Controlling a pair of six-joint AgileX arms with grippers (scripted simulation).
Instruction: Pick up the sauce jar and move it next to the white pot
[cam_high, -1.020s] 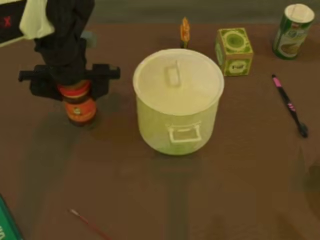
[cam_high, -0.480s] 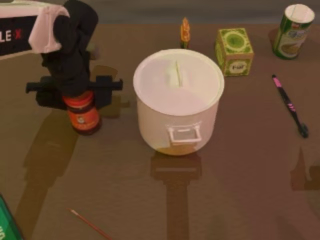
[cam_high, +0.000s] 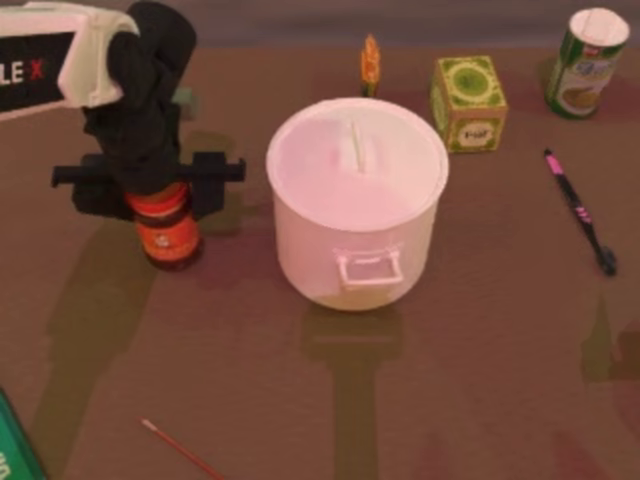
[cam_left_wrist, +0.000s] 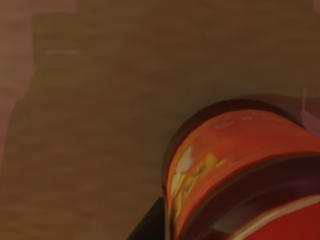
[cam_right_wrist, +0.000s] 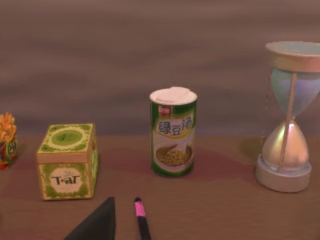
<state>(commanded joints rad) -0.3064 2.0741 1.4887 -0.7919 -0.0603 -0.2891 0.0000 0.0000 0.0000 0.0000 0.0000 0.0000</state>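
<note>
The sauce jar (cam_high: 168, 236), red-orange lid over an orange label, stands upright on the brown table at the left. My left gripper (cam_high: 150, 178) comes down on it from above, shut round its lid and neck. The left wrist view shows the jar's (cam_left_wrist: 240, 175) label and lid, with one dark fingertip (cam_left_wrist: 150, 227) beside it. The white pot (cam_high: 357, 205), large with a flat lid and a side handle, stands in the middle, a clear gap to the jar's right. My right gripper (cam_right_wrist: 150, 236) is parked out of the top view, open; one dark fingertip (cam_right_wrist: 97, 222) shows.
Behind the pot are a small orange figure (cam_high: 370, 62), a green tea box (cam_high: 467, 102) and a green-and-white can (cam_high: 586, 62). A black pen with a pink band (cam_high: 578, 210) lies at the right. A thin red stick (cam_high: 180, 450) lies near the front. An hourglass (cam_right_wrist: 287, 117) stands beyond the can.
Over the first half second my left gripper and the jar shifted slightly right and nearer; since then they have held still. The pot has not moved.
</note>
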